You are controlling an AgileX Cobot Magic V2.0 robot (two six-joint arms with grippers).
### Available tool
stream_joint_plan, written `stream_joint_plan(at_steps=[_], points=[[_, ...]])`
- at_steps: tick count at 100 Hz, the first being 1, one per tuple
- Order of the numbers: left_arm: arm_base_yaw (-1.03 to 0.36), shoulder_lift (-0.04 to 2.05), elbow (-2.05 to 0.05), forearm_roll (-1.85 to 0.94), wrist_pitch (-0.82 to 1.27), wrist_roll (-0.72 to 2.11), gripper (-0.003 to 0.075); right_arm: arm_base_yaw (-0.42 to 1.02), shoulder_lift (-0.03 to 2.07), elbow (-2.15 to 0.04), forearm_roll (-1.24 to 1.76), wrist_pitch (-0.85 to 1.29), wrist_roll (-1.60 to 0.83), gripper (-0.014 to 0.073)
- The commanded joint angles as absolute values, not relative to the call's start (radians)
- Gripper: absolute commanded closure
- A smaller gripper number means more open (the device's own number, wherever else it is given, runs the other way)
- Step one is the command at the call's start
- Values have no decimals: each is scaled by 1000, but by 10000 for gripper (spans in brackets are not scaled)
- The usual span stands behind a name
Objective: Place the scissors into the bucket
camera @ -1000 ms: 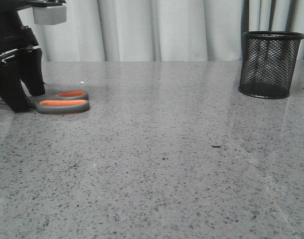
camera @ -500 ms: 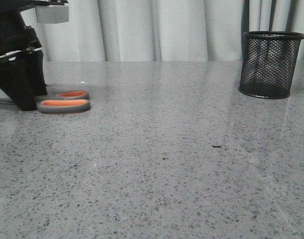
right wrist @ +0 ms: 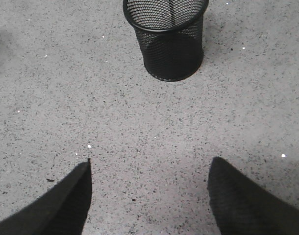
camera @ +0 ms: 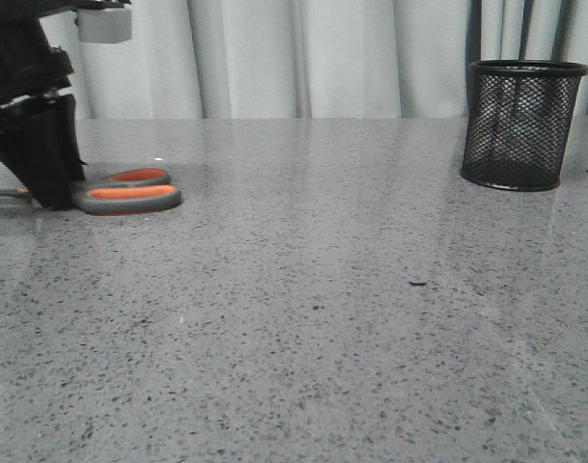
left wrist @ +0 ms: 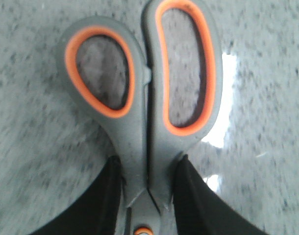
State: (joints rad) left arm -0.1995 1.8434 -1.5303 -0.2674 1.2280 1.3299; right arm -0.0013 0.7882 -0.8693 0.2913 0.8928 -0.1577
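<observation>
Your left fingers point(left wrist: 105, 196) are clamped across the neck of the scissors point(camera: 130, 196) lying flat at the bench's point(camera: 323, 318) left, handles pointing toward the far-right bucket point(camera: 523, 123), while your right fingers point(right wrist: 66, 196) hang spread, empty.

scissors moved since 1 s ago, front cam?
Yes, slightly. The scissors handles have slid right and a touch up in frame, toward the bucket, with the left gripper closed on them.
</observation>
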Motion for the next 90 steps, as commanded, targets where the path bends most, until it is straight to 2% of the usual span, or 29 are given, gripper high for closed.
stream_joint_plan(at_steps=[1, 22, 44, 67, 90], points=[[-204, 1722, -1553, -276, 1264, 1312, 741, -3, 790, -903, 344, 842, -193, 141], [-225, 1539, -1553, -289, 1264, 1258, 741, -3, 805, -903, 641, 824, -357, 141], [-356, 1376, -1584, -261, 1260, 1158, 741, -3, 864, -905, 1002, 826, -564, 141], [-542, 1338, -1700, -144, 1259, 984, 741, -3, 940, -905, 1377, 874, -767, 141], [-696, 1349, -1745, -63, 1237, 900, 741, -3, 989, -907, 1526, 917, -857, 141]])
